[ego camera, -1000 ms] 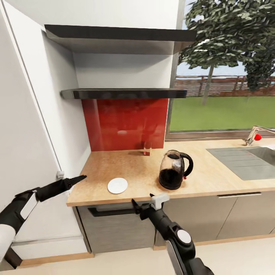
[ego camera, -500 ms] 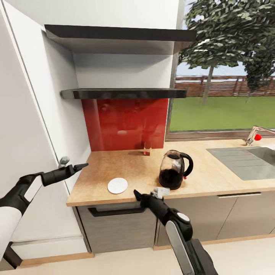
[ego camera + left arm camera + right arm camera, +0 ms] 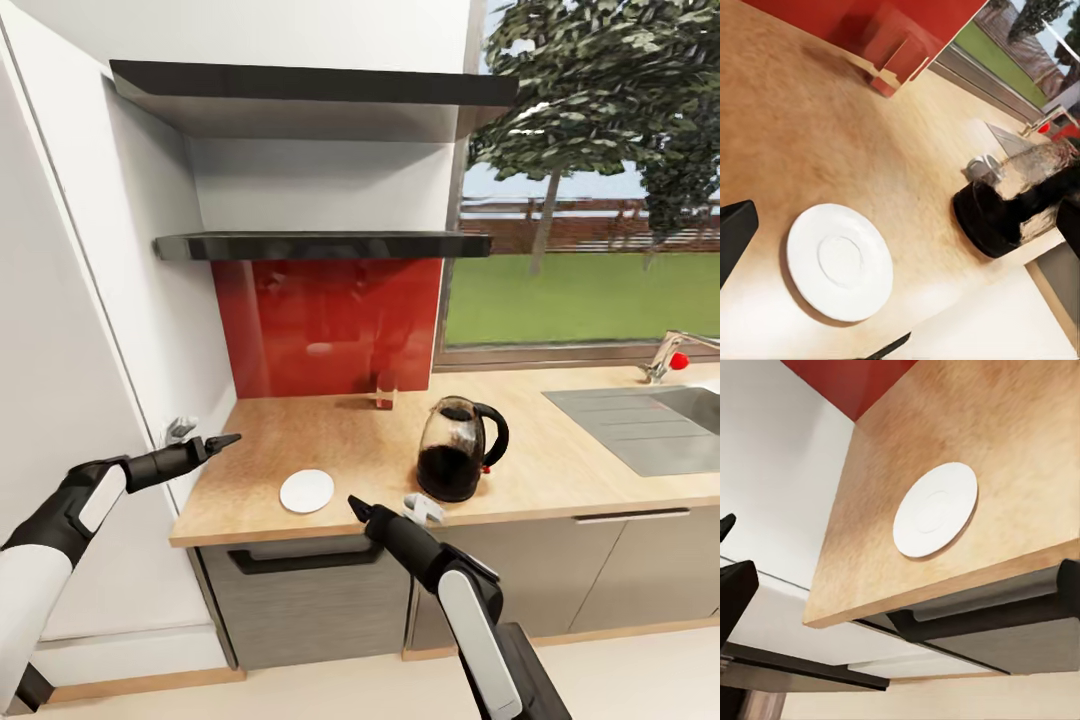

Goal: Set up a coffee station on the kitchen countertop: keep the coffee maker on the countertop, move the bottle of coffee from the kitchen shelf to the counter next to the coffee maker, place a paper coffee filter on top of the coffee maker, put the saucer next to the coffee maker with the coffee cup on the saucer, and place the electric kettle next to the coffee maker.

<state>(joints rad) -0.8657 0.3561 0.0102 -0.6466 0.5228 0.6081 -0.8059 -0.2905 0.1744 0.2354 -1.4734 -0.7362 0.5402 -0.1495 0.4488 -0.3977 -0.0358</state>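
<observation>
The kitchen countertop runs from a white wall at the left to a sink at the right, over dark grey cabinet fronts. On it lies the saucer, flat and bare, near the front edge. The electric kettle stands upright to the right of the saucer, apart from it, with dark liquid in the lower part of its glass body and its black handle turned toward the sink. At the back, against the red splashback, stands a small red and clear thing — too small to name.

Above the splashback is the kitchen shelf, seen from below, so I cannot tell what lies on top of it.

The left gripper hovers at the left end of the counter, near the wall, holding nothing; its fingers look together in the head view, but I cannot tell for sure. The right gripper hangs at the front edge of the counter, between saucer and kettle — whether its fingers are apart or together cannot be told.
</observation>
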